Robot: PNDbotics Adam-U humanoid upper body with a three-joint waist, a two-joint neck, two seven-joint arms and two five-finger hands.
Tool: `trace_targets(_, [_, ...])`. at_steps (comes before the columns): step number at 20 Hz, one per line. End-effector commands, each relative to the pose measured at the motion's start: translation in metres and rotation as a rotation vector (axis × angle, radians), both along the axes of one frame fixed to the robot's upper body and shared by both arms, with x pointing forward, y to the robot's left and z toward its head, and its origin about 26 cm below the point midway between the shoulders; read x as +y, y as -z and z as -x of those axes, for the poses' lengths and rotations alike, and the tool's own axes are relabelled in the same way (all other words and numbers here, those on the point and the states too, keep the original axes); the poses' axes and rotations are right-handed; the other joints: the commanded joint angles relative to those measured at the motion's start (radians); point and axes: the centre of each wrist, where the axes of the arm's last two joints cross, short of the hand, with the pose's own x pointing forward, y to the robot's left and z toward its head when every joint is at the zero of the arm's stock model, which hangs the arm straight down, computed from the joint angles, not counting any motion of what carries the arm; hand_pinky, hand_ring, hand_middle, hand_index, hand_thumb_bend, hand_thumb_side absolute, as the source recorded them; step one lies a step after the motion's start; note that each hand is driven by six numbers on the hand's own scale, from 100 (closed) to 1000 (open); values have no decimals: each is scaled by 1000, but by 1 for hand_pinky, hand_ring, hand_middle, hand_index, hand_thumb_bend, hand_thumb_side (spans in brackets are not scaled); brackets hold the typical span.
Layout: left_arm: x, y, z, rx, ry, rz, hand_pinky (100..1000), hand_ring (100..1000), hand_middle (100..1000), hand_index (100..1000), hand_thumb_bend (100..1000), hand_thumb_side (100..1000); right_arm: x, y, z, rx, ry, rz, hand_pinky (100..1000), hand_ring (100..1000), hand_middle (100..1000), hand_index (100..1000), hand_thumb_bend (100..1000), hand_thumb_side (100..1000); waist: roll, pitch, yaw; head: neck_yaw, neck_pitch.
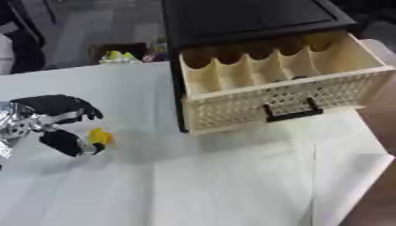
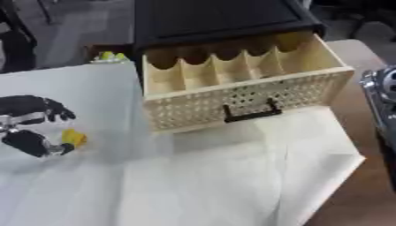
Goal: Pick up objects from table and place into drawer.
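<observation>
My left hand (image 1: 54, 119) hangs over the left of the white-covered table (image 1: 232, 185), its black fingers curled over. A small yellow object (image 1: 99, 137) sits at the tip of the thumb, under the curled fingers, and a shadow lies on the cloth below it. The cream drawer (image 1: 286, 99) stands pulled out of a black cabinet (image 1: 247, 17) at the upper middle, well to the right of the hand. Its slim compartments show nothing inside, and a black handle (image 1: 292, 114) sits on its woven front. Only a silver and black part of my right arm (image 2: 383, 95) shows at the right edge.
White cloth covers the table, and bare brown tabletop (image 2: 371, 194) shows along the right side. Behind the table's far edge a dark box (image 1: 120, 52) holds yellow-green things. A dark office chair stands at the far left, away from the work.
</observation>
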Motion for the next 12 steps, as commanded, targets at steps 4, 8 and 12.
trace_targets(4, [7,-11,-5,-47,-16,-15,698,761,765,912,325,633,-1,-9,4,-30,-7,1,522,692,607,854,100,1000,-3,-14,-7,9,-16])
trace_targets(8, [9,-8,-8,-46,-22,-22,692,757,761,904,317,629,-1,-9,4,-33,-11,-1,525,693,608,853,100,1000,-3,-13,-10,11,-17])
trace_targets(12, [11,-5,-11,-46,-39,-31,690,757,759,899,303,626,-1,-9,4,-35,-13,-2,524,692,607,853,100,1000,-2,-11,-15,15,-21])
